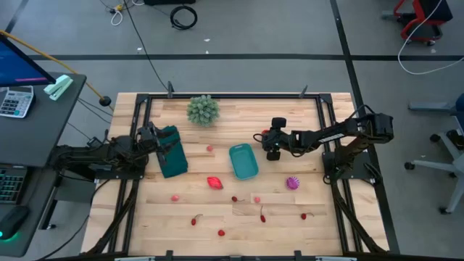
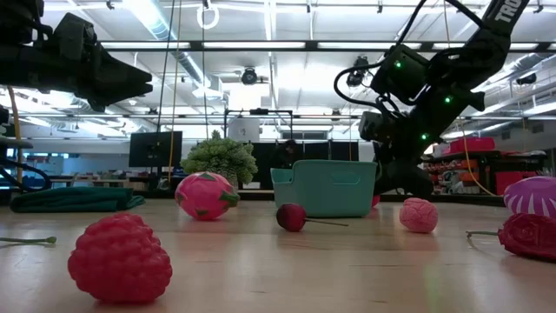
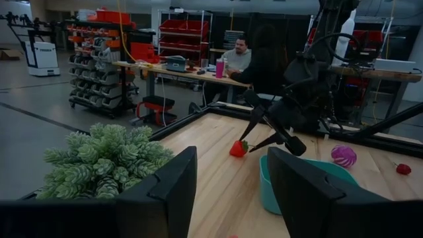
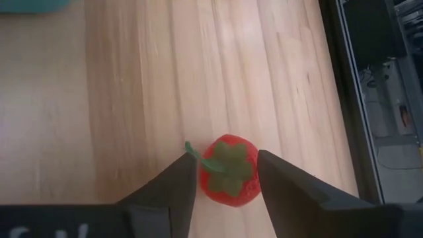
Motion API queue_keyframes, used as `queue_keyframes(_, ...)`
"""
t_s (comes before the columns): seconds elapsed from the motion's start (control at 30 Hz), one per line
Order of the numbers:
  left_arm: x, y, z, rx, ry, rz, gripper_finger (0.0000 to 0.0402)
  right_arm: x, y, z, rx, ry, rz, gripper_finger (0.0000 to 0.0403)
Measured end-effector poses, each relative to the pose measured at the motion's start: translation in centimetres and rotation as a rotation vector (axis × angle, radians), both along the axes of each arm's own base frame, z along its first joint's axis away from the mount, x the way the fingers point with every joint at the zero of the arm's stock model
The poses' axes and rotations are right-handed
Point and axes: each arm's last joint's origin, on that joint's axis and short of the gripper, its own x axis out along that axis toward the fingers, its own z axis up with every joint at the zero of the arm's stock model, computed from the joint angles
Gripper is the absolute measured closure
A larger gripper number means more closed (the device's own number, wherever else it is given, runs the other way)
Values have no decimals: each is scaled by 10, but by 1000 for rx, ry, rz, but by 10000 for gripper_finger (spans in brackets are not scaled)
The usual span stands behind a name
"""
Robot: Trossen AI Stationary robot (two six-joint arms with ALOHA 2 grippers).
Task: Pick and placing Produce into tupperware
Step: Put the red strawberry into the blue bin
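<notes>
One small teal-blue plastic tub with rounded corners (image 1: 243, 161) stands near the middle of the pale wooden bench (image 1: 217, 203), and nothing shows inside it from above. Loose toy produce lies around it: one small red toy strawberry with a green leafy cap (image 4: 228, 170), one purple spiky ball (image 1: 292, 183), one larger pink-red dragon-fruit-like piece (image 1: 214, 182), and about eight more tiny red or pink pieces scattered on the near half of the bench, some with thin stems. One pale-green spiky plant ball (image 1: 203, 109) sits at the far edge, and one dark green flat rectangular piece (image 1: 172, 151) lies under the left arm's tip.

The right gripper (image 1: 273, 152) reaches in from its side with the arm stretched low and the wrist turned down, just beside the tub's far right corner. In the right wrist view its two dark fingers (image 4: 173, 185) stand on either side of the strawberry, close to it, with the jaws parted; whether they already press it is hard to tell. The strawberry rests on the bench between them, and the tub lies just beyond those fingers.

The left gripper (image 1: 161, 145) hangs above the bench over the dark green piece, its fingers (image 3: 165, 192) apart and holding nothing; the plant ball lies to one side of them, the tub ahead.

The tiniest pieces are too small to name. Two seated people (image 3: 254, 63) show beyond the bench.
</notes>
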Motion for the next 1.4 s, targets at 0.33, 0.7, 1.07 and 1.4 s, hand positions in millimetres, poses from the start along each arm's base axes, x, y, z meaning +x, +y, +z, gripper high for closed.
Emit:
queue_keyframes(0.33, 0, 0, 0, 0, 1, 0, 209, 1, 0, 0, 27, -23, 3, 284)
queue_keyframes(0.7, 0, 0, 0, 0, 2, 0, 205, -2, -12, 0, 73, -47, -61, 366)
queue_keyframes(1.07, 0, 0, 0, -1, 2, 0, 211, -4, -19, 0, 101, -95, -130, 399)
queue_keyframes(1.4, 0, 0, 0, -1, 2, 0, 206, 14, -22, 21, 109, -436, -158, 400)
